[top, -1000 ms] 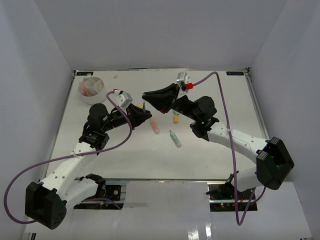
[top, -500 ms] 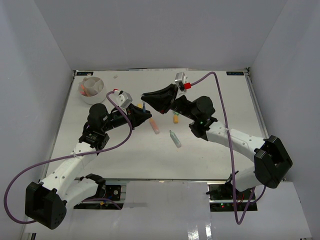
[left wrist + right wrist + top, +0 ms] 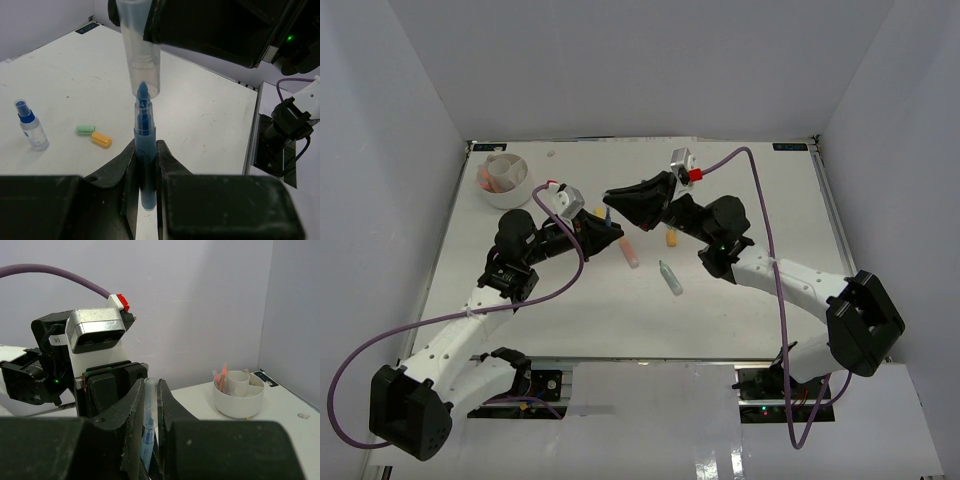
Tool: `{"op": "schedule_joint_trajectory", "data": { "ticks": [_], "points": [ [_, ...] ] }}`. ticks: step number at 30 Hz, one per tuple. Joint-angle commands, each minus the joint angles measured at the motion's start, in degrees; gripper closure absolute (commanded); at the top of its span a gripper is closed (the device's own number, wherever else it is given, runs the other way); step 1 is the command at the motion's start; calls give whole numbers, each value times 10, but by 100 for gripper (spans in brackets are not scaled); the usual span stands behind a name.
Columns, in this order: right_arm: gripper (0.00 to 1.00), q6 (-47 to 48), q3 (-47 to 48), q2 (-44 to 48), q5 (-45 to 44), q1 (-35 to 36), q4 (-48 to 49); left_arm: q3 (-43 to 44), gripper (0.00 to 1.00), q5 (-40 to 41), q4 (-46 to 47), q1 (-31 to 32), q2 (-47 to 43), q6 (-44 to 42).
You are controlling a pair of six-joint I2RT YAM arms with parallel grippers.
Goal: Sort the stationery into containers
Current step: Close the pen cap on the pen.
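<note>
Left jaws pinch blue marker (image 3: 144,150) | right jaws pinch clear cap (image 3: 141,55), mouth at marker tip

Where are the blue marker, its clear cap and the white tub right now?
blue marker (image 3: 144,145), left wrist view, on its barrel below the tip.
clear cap (image 3: 140,55), left wrist view, on its see-through wall above the open end.
white tub (image 3: 239,407), right wrist view, on its outer wall.

left gripper (image 3: 606,228), right gripper (image 3: 613,193) crowd the centre; tub (image 3: 525,180) stands apart.
</note>
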State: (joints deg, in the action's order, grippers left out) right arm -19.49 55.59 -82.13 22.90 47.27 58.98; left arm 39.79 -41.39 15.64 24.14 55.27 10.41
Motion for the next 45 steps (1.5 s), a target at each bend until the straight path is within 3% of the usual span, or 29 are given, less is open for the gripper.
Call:
{"op": "schedule_joint_trajectory", "data": {
  "ticks": [1, 32, 39, 45],
  "points": [
    [92, -8, -3, -1, 6, 0, 39, -5, 100, -3, 21, 2, -19, 1],
    [92, -93, -41, -36, 33, 9, 137, -37, 100, 10, 86, 2, -54, 19],
    [92, -79, -47, -22, 37, 9, 113, -34, 100, 29, 137, 2, -62, 50],
    [92, -36, -34, -6, 56, 9, 17, 10, 100, 22, 133, 2, -34, 46]
  ]
}}
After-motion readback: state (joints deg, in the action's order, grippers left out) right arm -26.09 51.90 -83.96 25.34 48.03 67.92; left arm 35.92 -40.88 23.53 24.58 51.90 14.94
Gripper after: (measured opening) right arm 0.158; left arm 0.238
